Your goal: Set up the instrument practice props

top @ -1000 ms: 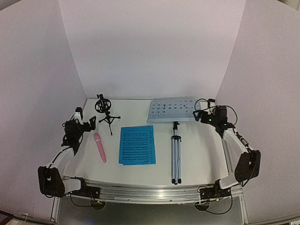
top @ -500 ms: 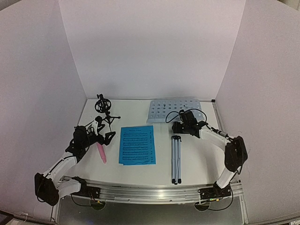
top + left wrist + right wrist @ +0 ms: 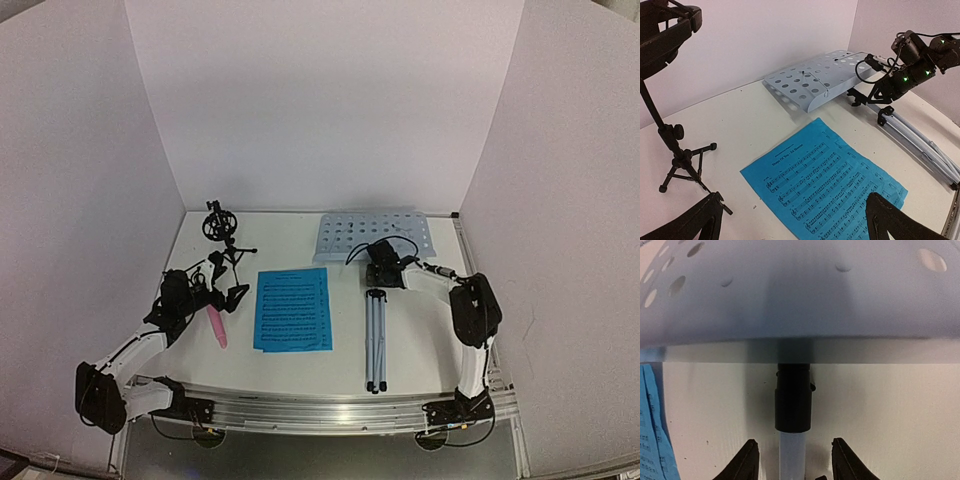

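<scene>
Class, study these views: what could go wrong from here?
1. The right jaws straddle the round pole just under the desk. Lifted there, its long free end may swing into the sheet music.
2. The open left jaws hover over the mic, near the holder, and could topple it.

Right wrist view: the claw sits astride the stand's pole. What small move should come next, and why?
Probably close the right claw onto the silver pole, just below the black collar. Its fingers flank the pole with gaps showing on both sides, so nothing is gripped yet. The music stand lies flat on the table and needs lifting upright.
</scene>
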Tool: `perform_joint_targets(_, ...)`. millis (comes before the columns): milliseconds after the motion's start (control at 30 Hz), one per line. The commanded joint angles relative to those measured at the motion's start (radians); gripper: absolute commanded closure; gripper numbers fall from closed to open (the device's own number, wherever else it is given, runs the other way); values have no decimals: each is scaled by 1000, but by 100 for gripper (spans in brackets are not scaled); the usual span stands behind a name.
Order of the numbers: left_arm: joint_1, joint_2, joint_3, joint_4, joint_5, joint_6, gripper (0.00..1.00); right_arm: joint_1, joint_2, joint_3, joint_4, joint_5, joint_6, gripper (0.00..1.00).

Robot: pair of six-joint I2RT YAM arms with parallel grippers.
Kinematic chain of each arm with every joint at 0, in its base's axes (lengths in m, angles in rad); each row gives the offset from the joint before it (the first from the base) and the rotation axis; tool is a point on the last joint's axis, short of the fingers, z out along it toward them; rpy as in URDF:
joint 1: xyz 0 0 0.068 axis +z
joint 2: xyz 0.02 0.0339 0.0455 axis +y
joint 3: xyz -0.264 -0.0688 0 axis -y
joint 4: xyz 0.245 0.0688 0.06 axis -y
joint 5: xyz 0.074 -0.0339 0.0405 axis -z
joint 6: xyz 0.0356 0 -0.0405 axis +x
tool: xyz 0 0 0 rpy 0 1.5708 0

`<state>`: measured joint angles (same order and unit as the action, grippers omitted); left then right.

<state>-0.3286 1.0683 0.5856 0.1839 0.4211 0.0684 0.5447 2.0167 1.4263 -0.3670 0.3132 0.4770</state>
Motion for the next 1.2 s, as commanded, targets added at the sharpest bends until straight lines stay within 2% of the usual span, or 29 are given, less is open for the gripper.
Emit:
perform_joint_targets(0, -3, 8, -5, 45, -15, 38, 0, 21, 48, 25, -3, 59, 20, 52)
perform_joint_targets(400, -3, 33, -5, 76, -31, 87, 0, 18, 128, 37, 27, 100, 17, 55)
perform_joint_targets(600, -3, 34, -10, 86, -37, 93, 0, -6, 171, 57, 27, 63, 29, 56)
perform_joint_targets(800, -3, 31, -11, 87, -50, 108, 0, -9, 204, 59, 25, 44, 59, 67)
perform_joint_targets(1167, -3, 33, -22, 113, -52, 129, 0, 1, 119, -59, 25, 74, 77, 70)
